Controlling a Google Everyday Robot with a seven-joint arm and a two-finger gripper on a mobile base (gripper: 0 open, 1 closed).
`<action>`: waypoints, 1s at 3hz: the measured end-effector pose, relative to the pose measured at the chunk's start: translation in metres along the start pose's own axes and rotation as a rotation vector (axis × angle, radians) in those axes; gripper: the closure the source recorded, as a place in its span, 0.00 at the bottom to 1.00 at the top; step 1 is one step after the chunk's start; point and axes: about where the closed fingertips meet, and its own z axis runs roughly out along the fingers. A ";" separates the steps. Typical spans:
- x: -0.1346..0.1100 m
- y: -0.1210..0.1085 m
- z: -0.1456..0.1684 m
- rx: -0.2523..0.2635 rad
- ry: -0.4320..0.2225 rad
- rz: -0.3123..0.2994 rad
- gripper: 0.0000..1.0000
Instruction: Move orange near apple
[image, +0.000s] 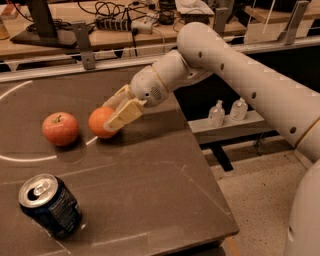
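My pincer (111, 114) releases the orange (99, 121) on the tabletop (150, 180); the apple (60, 128) sits just beside.

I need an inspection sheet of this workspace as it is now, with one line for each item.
Surface: dark table with a white curved line; no spill seen.
Job's things: orange on the table just right of the apple, with a small gap between them.
Clutter: opened soda can at the front left.
Grippers: gripper opening around the orange, low over the table.
Cables: black cables and a power strip on the bench behind.
Surroundings: two small bottles on a low shelf at right; speckled floor.
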 end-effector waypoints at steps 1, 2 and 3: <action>0.005 -0.003 0.006 0.033 0.030 0.011 0.17; 0.010 -0.004 0.004 0.084 0.064 0.033 0.00; 0.012 -0.007 -0.005 0.140 0.078 0.044 0.00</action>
